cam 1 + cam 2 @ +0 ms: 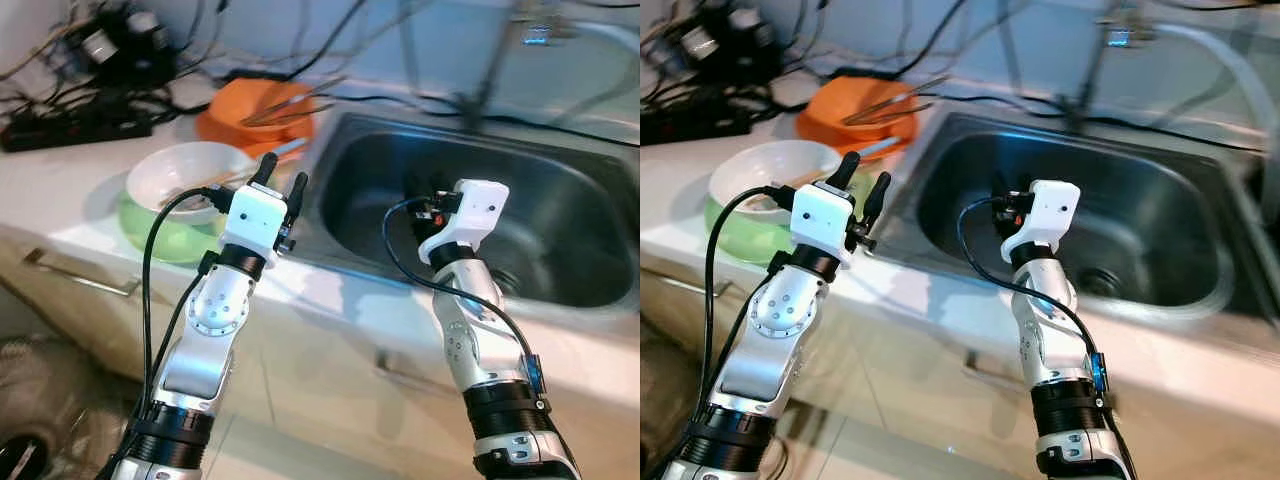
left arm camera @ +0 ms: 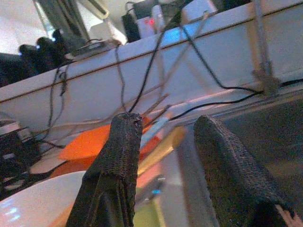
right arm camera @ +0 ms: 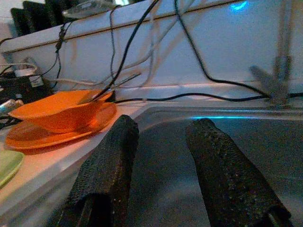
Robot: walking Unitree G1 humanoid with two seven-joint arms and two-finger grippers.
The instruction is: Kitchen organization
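An orange bowl (image 1: 262, 115) with metal utensils (image 1: 290, 100) in it sits on an orange plate (image 3: 28, 135) on the counter, left of the sink (image 1: 560, 230). Nearer me, a white bowl (image 1: 180, 175) rests in a green bowl (image 1: 165, 238). My left gripper (image 1: 283, 175) is raised at the sink's left rim, just right of the white bowl, open and holding nothing. My right gripper (image 3: 163, 125) hangs over the left part of the steel basin, pointing towards the back wall. It is open too, with nothing between its fingers.
A black power strip (image 1: 70, 125) and tangled cables lie at the back left of the counter. A blurred tap (image 1: 480, 90) stands behind the sink. Under the counter's front edge are cabinet fronts with a handle (image 1: 75, 272).
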